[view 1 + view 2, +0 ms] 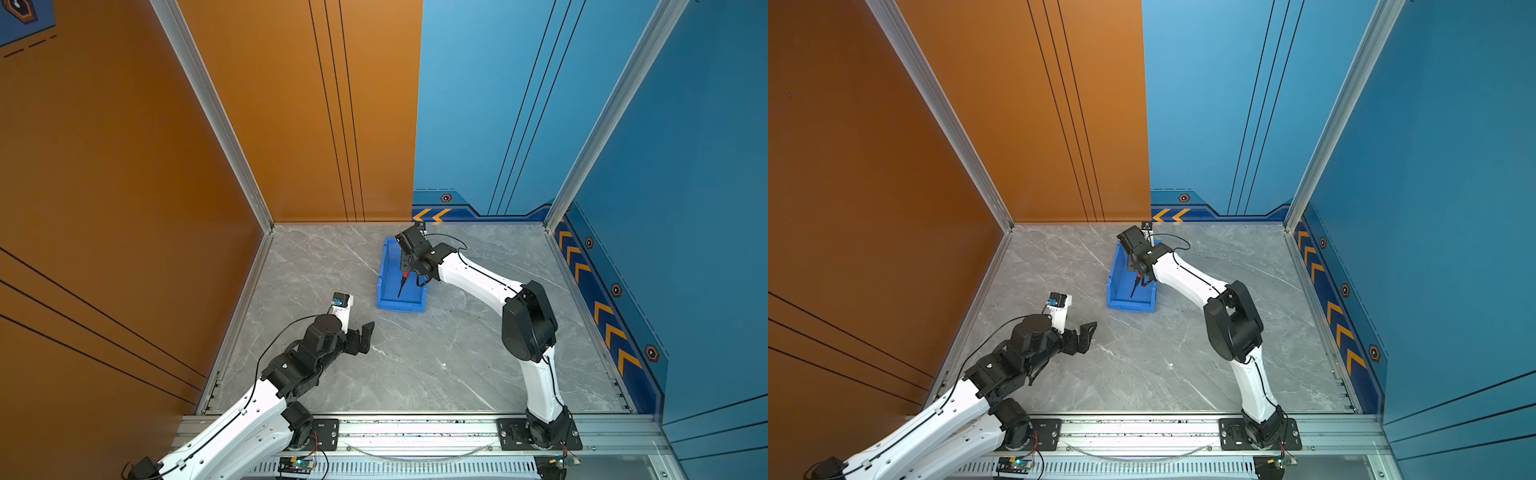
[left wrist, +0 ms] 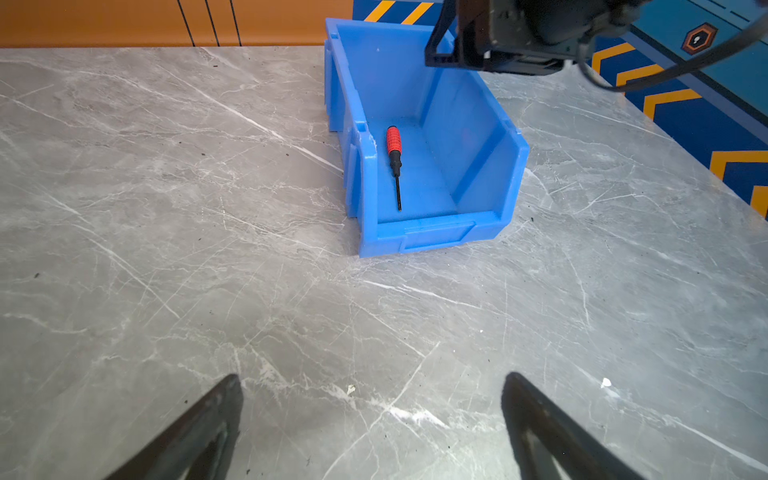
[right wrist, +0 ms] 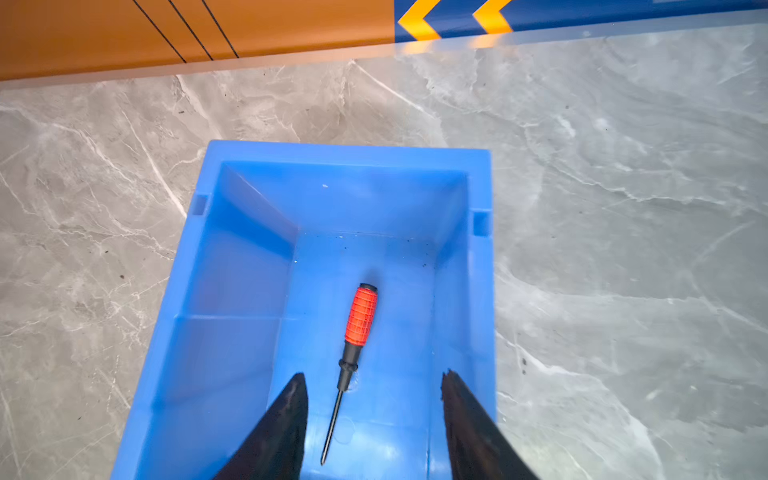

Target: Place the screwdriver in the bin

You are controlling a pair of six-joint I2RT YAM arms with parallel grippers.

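Note:
The screwdriver [image 3: 359, 320], with a red-orange handle and a thin dark shaft, lies flat on the floor of the blue bin [image 3: 349, 151]. Its tip points at the bin's low short wall [image 2: 432, 237]. It also shows in the left wrist view [image 2: 394, 153] and in both top views [image 1: 402, 282] [image 1: 1135, 286]. My right gripper [image 3: 372, 374] hangs open above the bin, its fingers either side of the shaft and clear of it. In a top view my right gripper [image 1: 413, 277] is over the bin [image 1: 401, 307]. My left gripper [image 2: 372, 376] is open and empty over bare table, short of the bin.
The bin [image 1: 1131, 306] sits on the grey marble table [image 1: 415, 365] near the back wall. Orange and blue walls [image 1: 332, 124] close in the back and sides. A metal rail [image 1: 415, 432] with both arm bases runs along the front edge. My left gripper [image 1: 368, 332] is at front left.

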